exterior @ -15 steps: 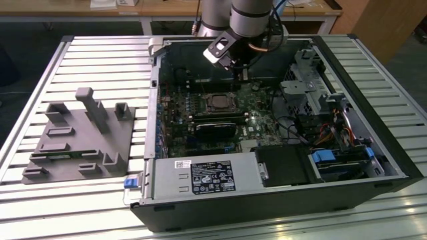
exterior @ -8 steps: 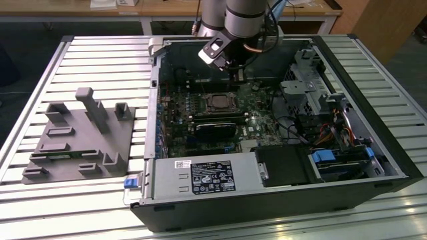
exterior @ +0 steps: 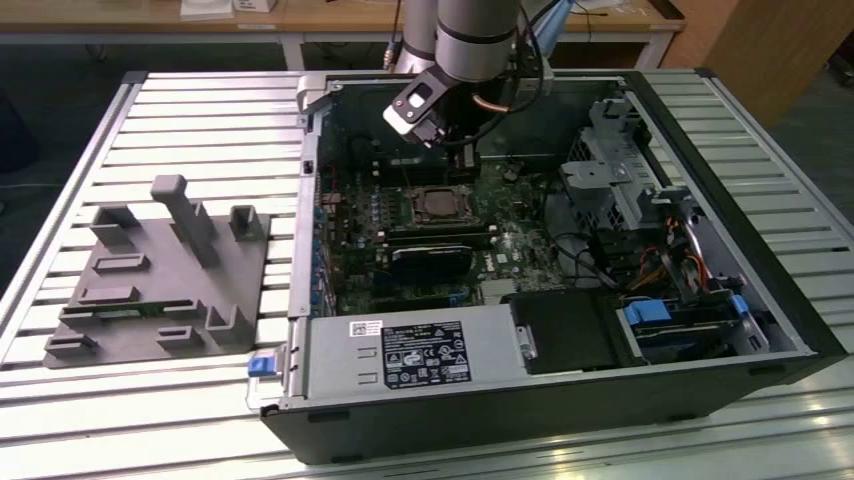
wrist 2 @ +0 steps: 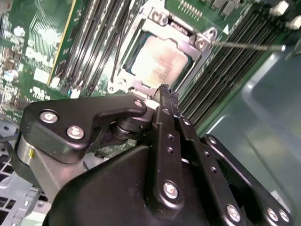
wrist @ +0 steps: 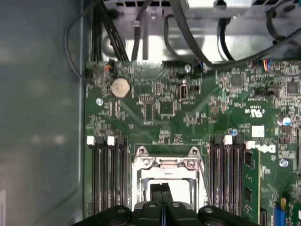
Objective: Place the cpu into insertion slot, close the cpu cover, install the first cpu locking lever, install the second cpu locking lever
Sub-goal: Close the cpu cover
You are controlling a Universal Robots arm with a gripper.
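Second wrist view puts the jaws nearest us: pressed together, pinching nothing, their joined tip hovering just over the rim of the insertion slot (wrist 2: 121,85) on their own side. Inside the slot the cpu (wrist 2: 157,63) lies flat, and the cpu cover (wrist 2: 186,35) appears folded down around it. From that we judge seating and cover done, with a locking lever as the work in hand.

One locking lever (wrist 2: 244,45) seems to jut free across the memory slots (wrist 2: 221,70), not yet latched. To do this step well, we would bear on the lever's bare rod with the joined tip. We would press it down steadily and guide it sideways until it latches, keeping off the chip's top and the memory slots.

Farther off, in the exterior view, the jaws hang at about twelve o'clock of the insertion slot inside the computer case (exterior: 694,130). A grey fixture block (exterior: 160,270) rests at nine o'clock of the case on the slatted tabletop (exterior: 200,110).
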